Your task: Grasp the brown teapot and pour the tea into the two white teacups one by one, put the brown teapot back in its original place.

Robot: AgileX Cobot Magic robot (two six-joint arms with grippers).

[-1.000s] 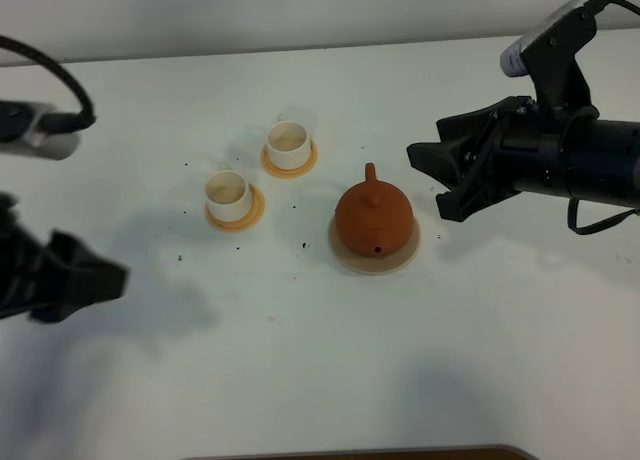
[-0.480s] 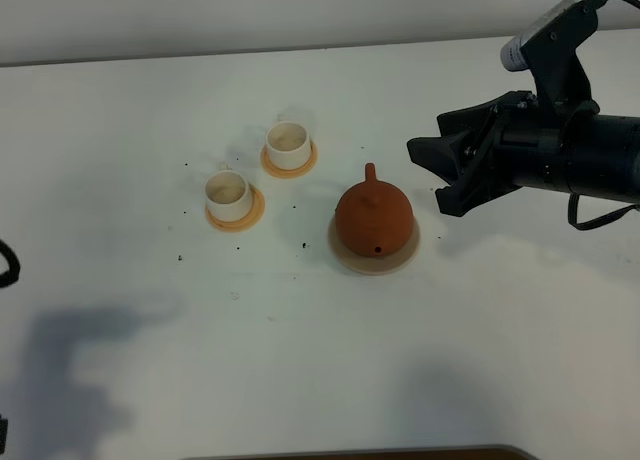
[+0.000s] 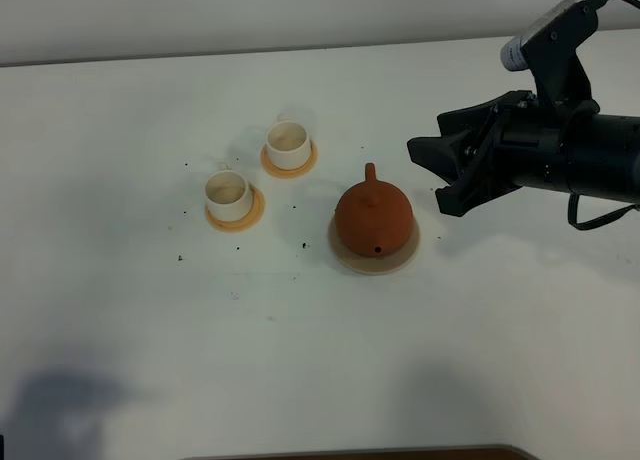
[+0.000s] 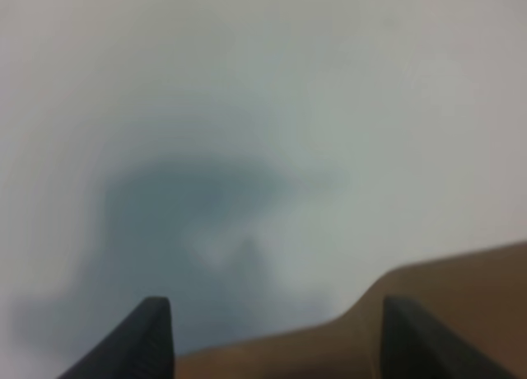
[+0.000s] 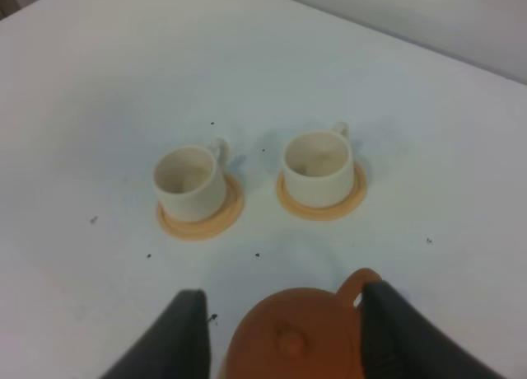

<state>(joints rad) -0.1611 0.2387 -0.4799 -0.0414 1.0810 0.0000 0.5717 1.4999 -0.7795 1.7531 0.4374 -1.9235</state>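
Gaping right fingers, seemingly off teapot

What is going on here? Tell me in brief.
The right claw hangs open beside the brown teapot, not touching it. The teapot sits on its pale saucer. Two white teacups stand on orange coasters; whether they hold tea is unclear. The left claw, seen only by its wrist camera, is open and empty.
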